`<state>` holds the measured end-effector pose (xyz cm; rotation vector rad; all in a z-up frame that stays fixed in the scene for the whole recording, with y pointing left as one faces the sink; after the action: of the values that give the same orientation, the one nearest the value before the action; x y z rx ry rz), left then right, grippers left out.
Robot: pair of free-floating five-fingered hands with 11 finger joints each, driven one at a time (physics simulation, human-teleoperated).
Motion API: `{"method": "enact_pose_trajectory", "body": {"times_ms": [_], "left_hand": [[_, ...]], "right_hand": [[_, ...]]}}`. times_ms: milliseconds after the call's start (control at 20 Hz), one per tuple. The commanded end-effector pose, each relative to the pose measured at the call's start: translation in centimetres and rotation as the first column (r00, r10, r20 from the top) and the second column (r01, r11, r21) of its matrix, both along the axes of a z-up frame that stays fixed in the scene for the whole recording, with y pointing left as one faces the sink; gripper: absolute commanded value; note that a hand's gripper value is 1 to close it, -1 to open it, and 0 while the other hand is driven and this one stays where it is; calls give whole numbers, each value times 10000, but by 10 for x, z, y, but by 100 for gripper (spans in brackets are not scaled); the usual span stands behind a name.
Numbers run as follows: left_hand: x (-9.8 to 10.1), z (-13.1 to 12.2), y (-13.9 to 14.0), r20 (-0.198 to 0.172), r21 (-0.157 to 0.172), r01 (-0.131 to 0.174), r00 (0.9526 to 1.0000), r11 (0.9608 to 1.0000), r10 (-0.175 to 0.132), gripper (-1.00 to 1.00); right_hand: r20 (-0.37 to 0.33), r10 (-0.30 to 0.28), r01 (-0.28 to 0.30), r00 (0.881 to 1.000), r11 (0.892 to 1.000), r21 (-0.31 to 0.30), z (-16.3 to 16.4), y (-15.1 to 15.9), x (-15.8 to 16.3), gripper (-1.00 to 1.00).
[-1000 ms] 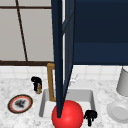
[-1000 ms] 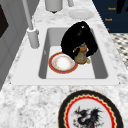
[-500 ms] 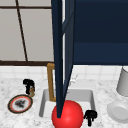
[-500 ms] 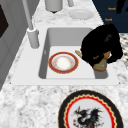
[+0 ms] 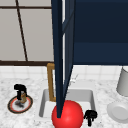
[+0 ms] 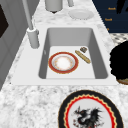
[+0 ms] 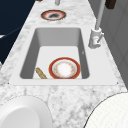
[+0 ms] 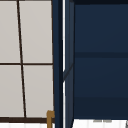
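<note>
left hand [image 5: 20,88] fingers curled downward; right hand [image 5: 90,115] curled, hanging.

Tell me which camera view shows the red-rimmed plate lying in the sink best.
The left side view: the red-rimmed plate lies flat on the sink floor, fully visible, beside a brown stick-like utensil. The right side view shows it too, nearer the sink's front wall. In the front view a red ball covers that area.
</note>
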<state>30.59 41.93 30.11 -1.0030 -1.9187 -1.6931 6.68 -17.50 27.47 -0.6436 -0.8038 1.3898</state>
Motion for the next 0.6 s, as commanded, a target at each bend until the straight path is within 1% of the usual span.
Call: {"method": "enact_pose_trajectory", "body": {"times_ms": [0, 450, 550], "left_hand": [[-27, 1, 21, -77, -288, -165, 9998, 9994, 163, 100], [-93, -1, 72, -61, -326, -142, 9999, 9994, 140, 100], [-107, -1, 85, -7, -258, -135, 9999, 9996, 135, 100]], "right_hand": [[0, 0, 0, 10000, 10000, 0, 0, 0, 0, 0], [0, 0, 0, 10000, 10000, 0, 0, 0, 0, 0], [0, 0, 0, 10000, 10000, 0, 0, 0, 0, 0]]}}
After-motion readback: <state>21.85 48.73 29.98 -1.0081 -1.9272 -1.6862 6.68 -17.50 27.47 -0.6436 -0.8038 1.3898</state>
